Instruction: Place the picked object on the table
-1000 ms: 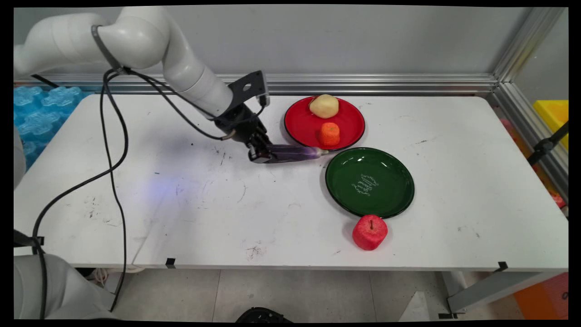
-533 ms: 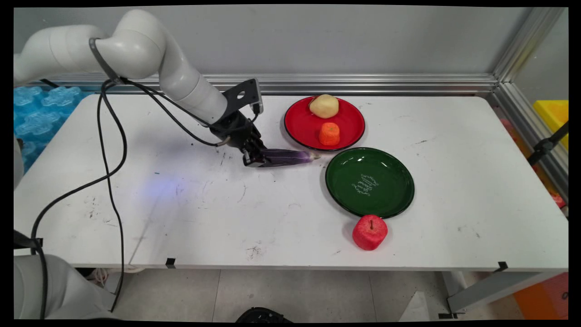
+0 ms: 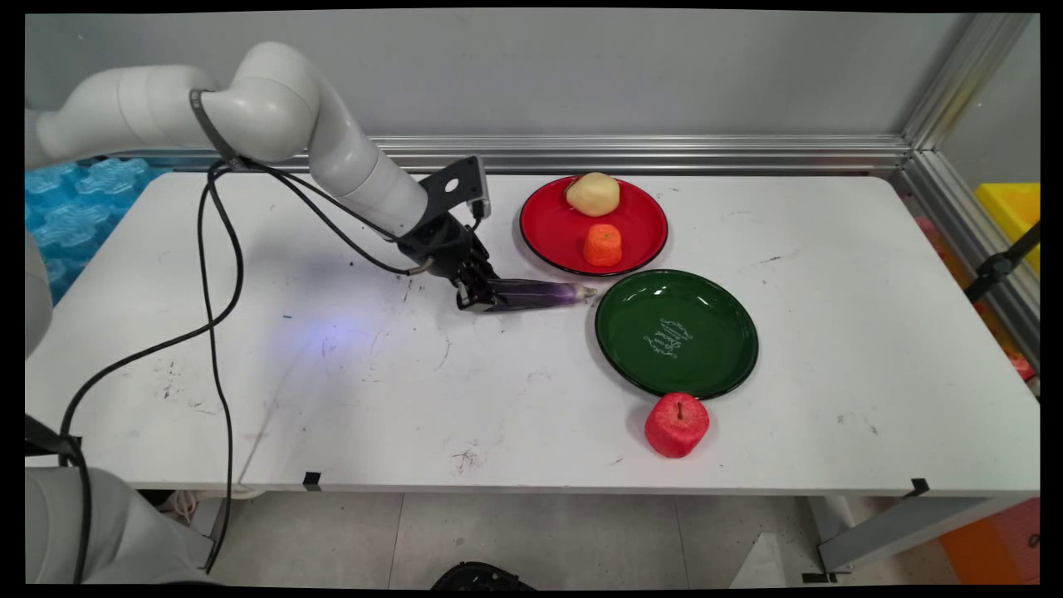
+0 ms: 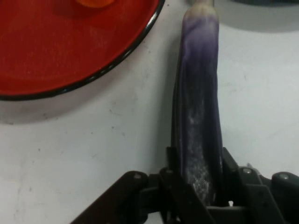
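My arm [image 3: 332, 149] reaches in from the upper left, elbow raised, forearm sloping down and right toward the table's [image 3: 249, 374] middle, with black cables [image 3: 212, 274] hanging from it. My gripper [image 3: 475, 297] is low at the table surface, its fingers [image 4: 175, 186] closed narrowly on the thick end of one purple eggplant [image 3: 536, 293]. The eggplant lies level, pointing right, its pale tip close to the green plate's [image 3: 731, 365] rim; whether it rests on the table or hangs just above it, I cannot tell. In the hand view the eggplant [image 4: 198, 116] runs straight up from between my fingers, beside the red plate's [image 4: 56, 51] edge.

Writing: white script at the green plate's centre, too small to read.

Count, left to right: one eggplant; two plates, red [image 3: 639, 224] behind and green in front, their rims nearly touching; on the red plate one pale potato [image 3: 593, 193] and one orange fruit [image 3: 603, 245]; one red apple [image 3: 677, 424] on the table, just beside the green plate's near rim.
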`<state>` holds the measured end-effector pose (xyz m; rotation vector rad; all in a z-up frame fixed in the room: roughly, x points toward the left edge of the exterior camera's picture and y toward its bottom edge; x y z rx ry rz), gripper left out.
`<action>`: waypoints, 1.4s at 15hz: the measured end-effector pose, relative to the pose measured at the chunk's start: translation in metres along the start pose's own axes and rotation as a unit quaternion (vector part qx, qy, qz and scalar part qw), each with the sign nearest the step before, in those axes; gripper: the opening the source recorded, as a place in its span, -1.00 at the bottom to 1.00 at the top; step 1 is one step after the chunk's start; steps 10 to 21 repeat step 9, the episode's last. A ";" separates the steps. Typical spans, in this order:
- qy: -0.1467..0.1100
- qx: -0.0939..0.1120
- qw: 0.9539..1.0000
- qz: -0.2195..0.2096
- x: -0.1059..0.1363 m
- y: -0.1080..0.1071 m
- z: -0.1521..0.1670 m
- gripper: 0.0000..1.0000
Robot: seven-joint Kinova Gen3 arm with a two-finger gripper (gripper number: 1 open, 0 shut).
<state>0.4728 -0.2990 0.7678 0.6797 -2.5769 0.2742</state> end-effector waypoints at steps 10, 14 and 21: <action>0.013 -0.009 1.000 0.007 0.008 -0.005 0.016 1.00; 0.013 -0.009 1.000 0.007 0.008 -0.005 0.016 1.00; 0.013 -0.009 1.000 0.007 0.008 -0.005 0.016 1.00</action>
